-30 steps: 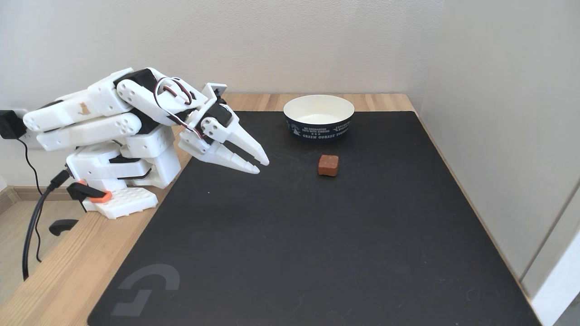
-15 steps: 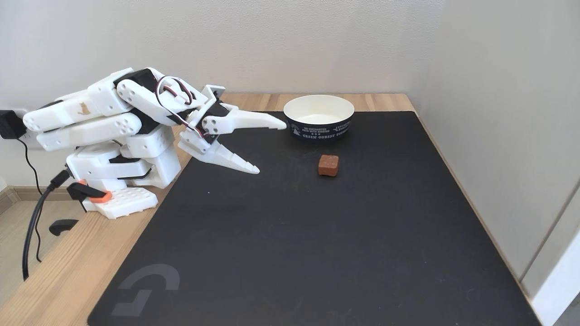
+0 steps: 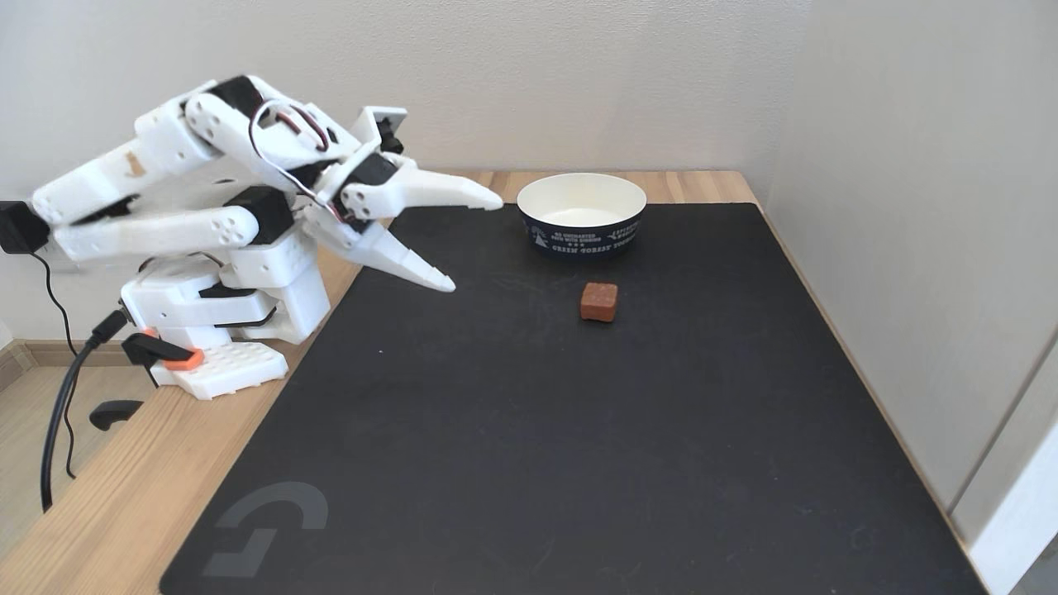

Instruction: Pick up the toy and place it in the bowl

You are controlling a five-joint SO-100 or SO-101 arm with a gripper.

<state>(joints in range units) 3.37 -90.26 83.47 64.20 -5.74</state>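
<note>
**Tool spread wide above the mat, toy lying free in front of the bowl**

At the far left of the fixed view a black plug [image 3: 15, 229] sits in the wall, and a black cable [image 3: 62, 405] hangs down past the worktop edge. Next to it the white arm [image 3: 190, 178] stands on its base [image 3: 223, 368], held to the wooden worktop [image 3: 124, 487] by an orange-tipped clamp [image 3: 169, 355]. Red and black servo wires [image 3: 285, 132] loop over the wrist.

The tool [image 3: 478, 242] is spread wide, gripping nothing: the upper finger points almost level toward the bowl, the lower one slants down over the mat, and both are in the air.

To the right, nothing lies between the tool and the toy [image 3: 598, 301], a reddish-brown block resting on the black mat [image 3: 579, 446], apart from the tool. Just behind it stands the bowl [image 3: 581, 235], navy outside with white print, white inside.

The mat covers most of the worktop and carries a grey logo [image 3: 264, 525] near its front left corner. Pale walls close the back and the right side.
</note>
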